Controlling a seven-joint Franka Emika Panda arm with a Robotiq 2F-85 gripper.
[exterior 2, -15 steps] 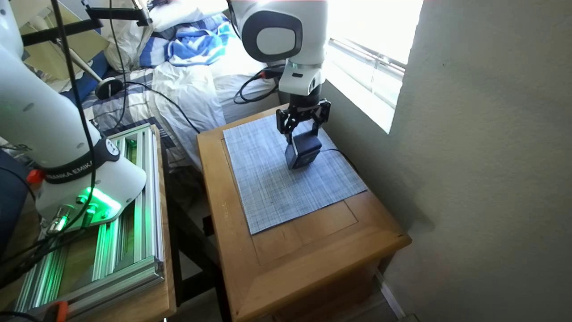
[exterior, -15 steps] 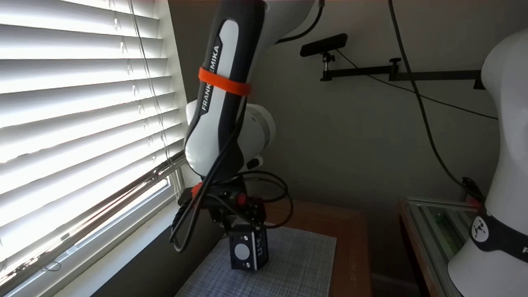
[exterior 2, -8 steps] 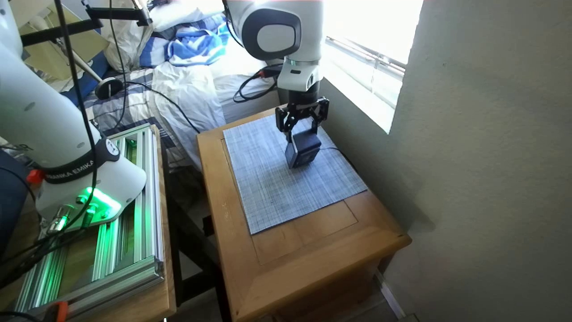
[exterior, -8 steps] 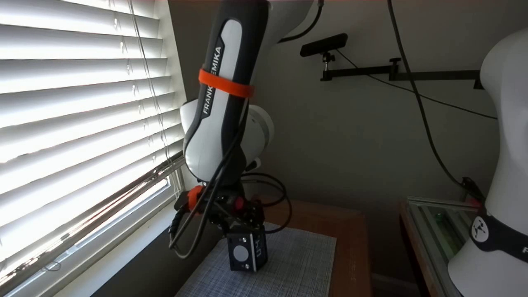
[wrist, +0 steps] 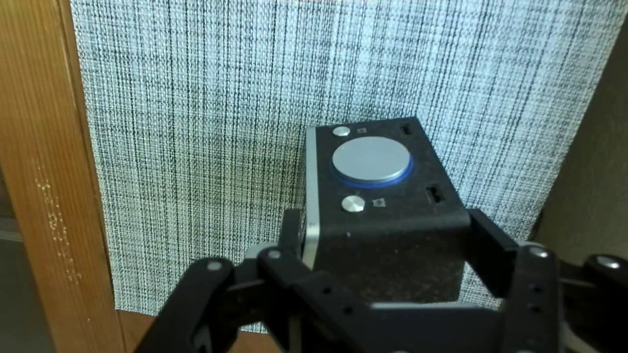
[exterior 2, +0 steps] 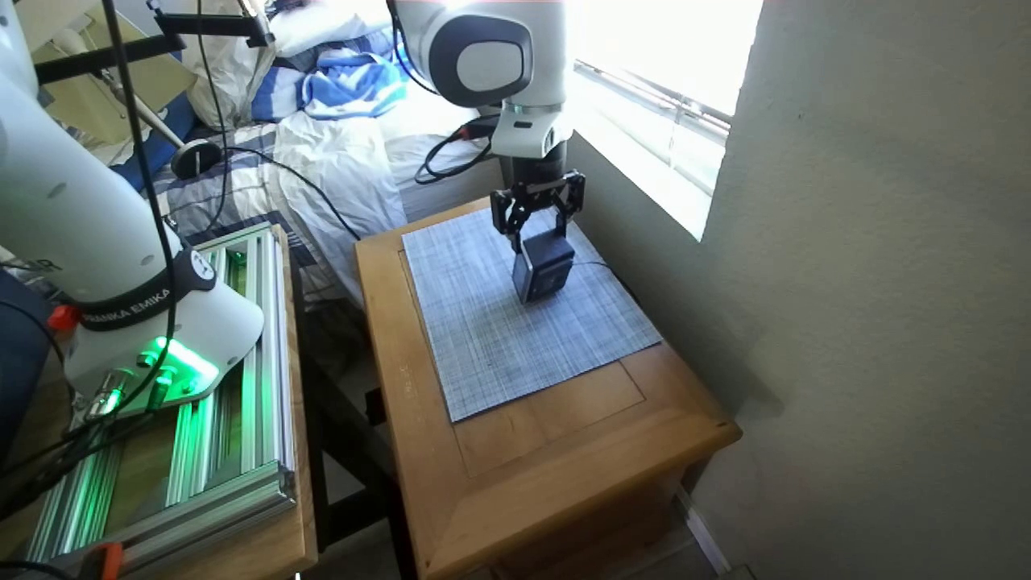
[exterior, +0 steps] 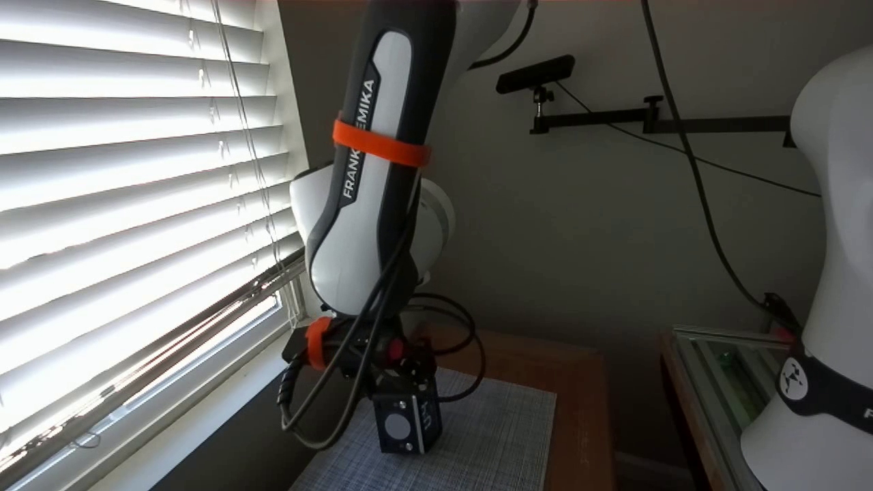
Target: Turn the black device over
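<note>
While our gripper has the black device pinched, jaws spread pretty much to its width, we've got it near the middle of the placemat in an exterior view.

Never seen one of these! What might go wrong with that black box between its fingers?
The black device might slip or twist, since the hand appears to grip it only near its upper end. The thin cord beside it may get tugged, though I can't tell where it ends. The hanging cable loop by the hand might snag.
</note>
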